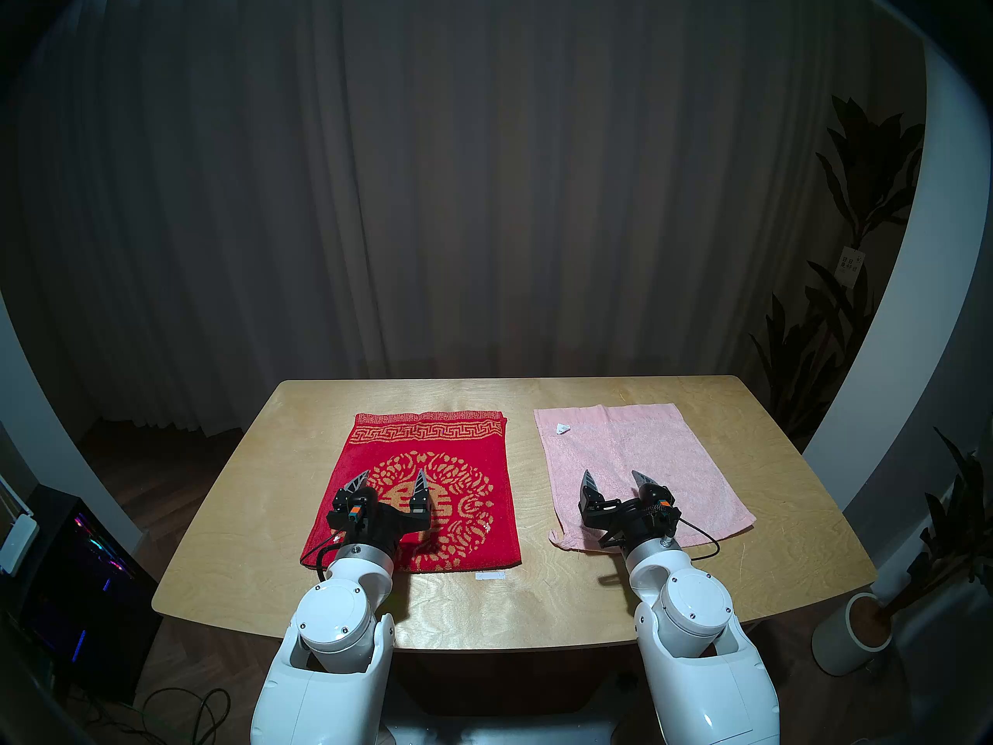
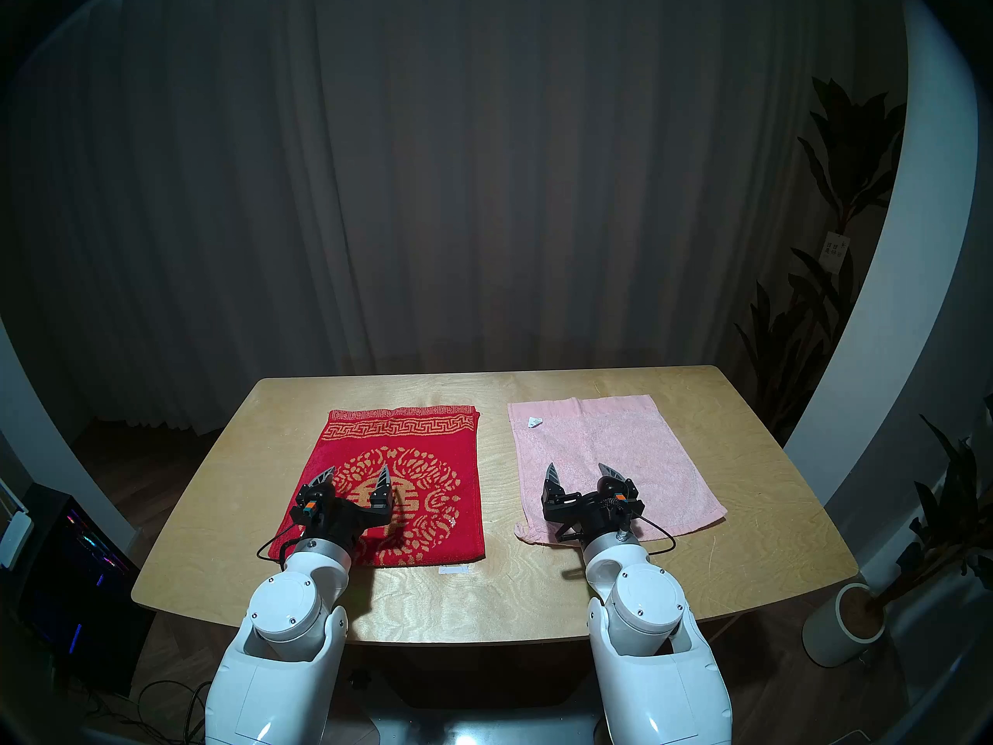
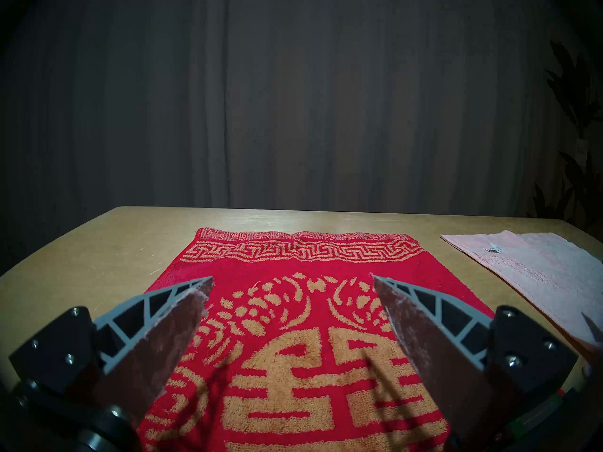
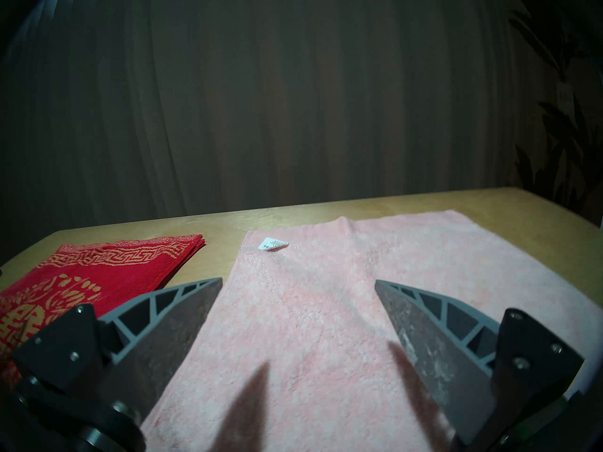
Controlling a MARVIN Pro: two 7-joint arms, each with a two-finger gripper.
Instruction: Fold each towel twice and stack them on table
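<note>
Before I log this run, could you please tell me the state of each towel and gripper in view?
red towel: lying flat, apparently already doubled, not held
pink towel: spread flat beside it, apart, not held
left gripper: open, empty, above the red towel
right gripper: open, empty, above the pink towel

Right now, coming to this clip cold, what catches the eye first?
The red towel with gold medallion lies flat on the table's left half, the pink towel beside it on the right, apart. The left gripper and right gripper hover open, one above each towel.
</note>
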